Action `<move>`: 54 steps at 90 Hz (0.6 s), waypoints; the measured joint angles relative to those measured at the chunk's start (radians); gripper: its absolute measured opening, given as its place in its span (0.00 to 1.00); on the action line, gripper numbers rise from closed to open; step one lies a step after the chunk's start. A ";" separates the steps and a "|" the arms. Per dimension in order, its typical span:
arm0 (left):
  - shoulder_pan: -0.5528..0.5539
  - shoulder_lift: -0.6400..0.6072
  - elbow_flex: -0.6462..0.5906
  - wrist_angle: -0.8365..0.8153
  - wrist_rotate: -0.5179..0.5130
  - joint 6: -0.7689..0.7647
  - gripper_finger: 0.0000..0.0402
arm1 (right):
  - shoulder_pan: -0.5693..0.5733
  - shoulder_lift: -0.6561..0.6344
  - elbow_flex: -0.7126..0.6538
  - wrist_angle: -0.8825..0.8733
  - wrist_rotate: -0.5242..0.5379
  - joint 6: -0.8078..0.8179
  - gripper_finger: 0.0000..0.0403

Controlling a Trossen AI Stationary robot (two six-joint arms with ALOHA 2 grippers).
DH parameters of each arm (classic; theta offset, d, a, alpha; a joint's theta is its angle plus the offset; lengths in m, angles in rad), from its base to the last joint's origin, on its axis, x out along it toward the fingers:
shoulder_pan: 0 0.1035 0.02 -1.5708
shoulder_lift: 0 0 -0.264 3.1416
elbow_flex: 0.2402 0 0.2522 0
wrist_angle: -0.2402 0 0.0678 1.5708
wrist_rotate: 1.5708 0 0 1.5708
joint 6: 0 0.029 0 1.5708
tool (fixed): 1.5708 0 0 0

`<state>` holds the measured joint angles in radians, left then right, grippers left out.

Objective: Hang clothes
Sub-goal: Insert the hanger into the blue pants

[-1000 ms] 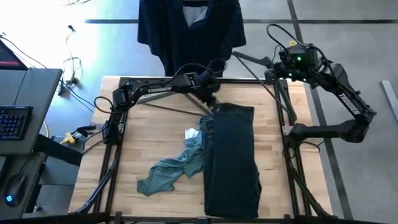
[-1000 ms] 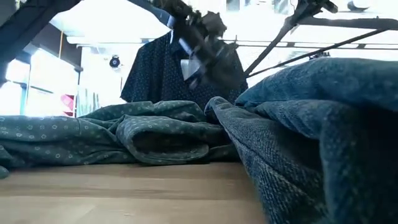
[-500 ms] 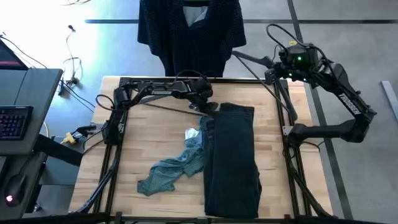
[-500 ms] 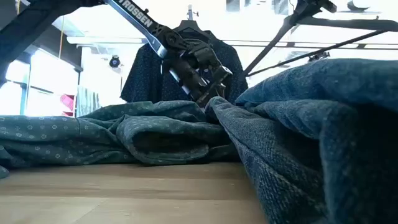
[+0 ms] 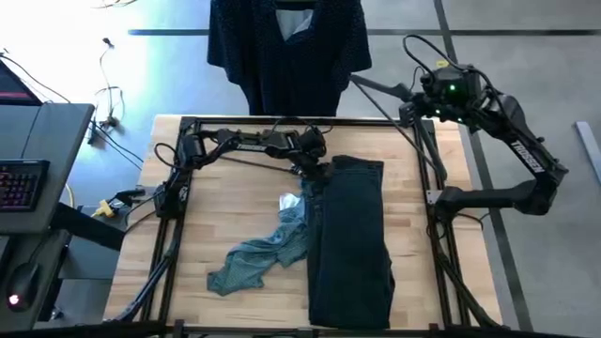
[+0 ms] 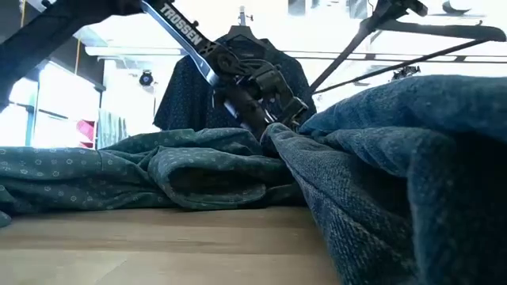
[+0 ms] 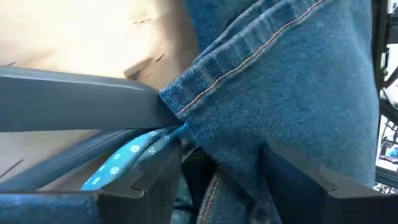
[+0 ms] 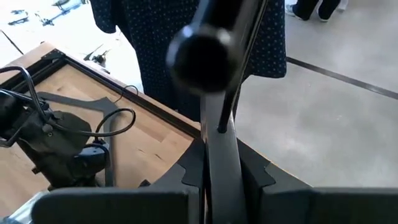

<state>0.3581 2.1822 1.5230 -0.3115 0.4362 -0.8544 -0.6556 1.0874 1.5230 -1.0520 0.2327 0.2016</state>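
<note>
Dark blue-black trousers [image 5: 349, 235] lie lengthwise on the wooden table, right of centre. A crumpled teal shirt [image 5: 254, 258] rests against their left side. The navy dotted shirt [image 5: 286, 47] hangs beyond the far edge. My left gripper [image 5: 315, 167] is low at the trousers' far left corner. It is open, with the waistband fold [image 7: 205, 81] and a bit of teal cloth [image 7: 124, 155] between its fingers. My right gripper [image 5: 420, 105] is raised over the far right corner, shut on a thin grey hanger [image 5: 380, 89]. My left gripper has a finger on either side of the trousers' waistband corner; I cannot tell whether it touches the cloth. My right gripper pinches a grey bar of the hanger [image 8: 219, 149] between its two fingers. The bar runs on past the fingers to a dark round end [image 8: 205, 56]. The hanger is lifted clear of the table.
Black frame rails [image 5: 282, 120] run along the table's edges. Grey bars [image 7: 74, 109] cross just beside my left gripper. A side desk with a keyboard [image 5: 21, 180] and loose cables stands off the left edge. Bare wood shows at the near left.
My left gripper has come down from above the far edge to the trousers' far left corner, and the arm has sunk lower with it. The clothes lie as before.
</note>
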 joint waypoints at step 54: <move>-0.018 0.016 0.062 0.128 0.082 0.020 0.04 | 0.000 0.000 0.000 0.003 0.000 -0.019 0.06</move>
<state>0.3397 2.1982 1.5849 -0.1839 0.5177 -0.8345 -0.6556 1.0874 1.5230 -1.0485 0.2325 0.1824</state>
